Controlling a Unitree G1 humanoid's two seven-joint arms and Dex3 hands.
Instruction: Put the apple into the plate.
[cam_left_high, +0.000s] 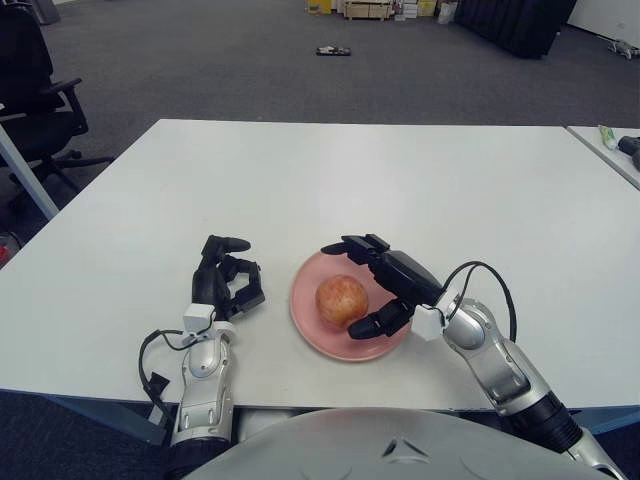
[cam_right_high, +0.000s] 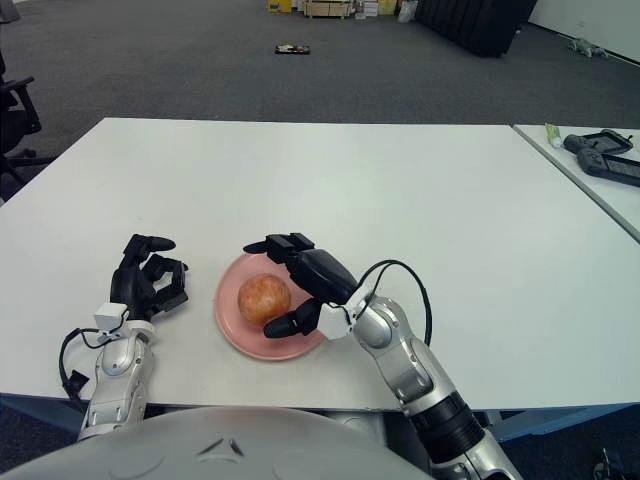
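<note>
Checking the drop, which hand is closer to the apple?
Right. The right hand is open around the apple on the plate; the left hand shows left of the plate.

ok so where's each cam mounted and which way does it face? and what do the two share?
Left eye view: on the robot's head, facing forward and down at the white table; both forearms and the torso's top show.
Right eye view: the same head, set slightly to the right, same aim; same body parts show.
Shared: the apple lying in the pink plate, the right hand open beside it with its fingers around the apple but apart from it, and the left hand to the plate's left.
</note>
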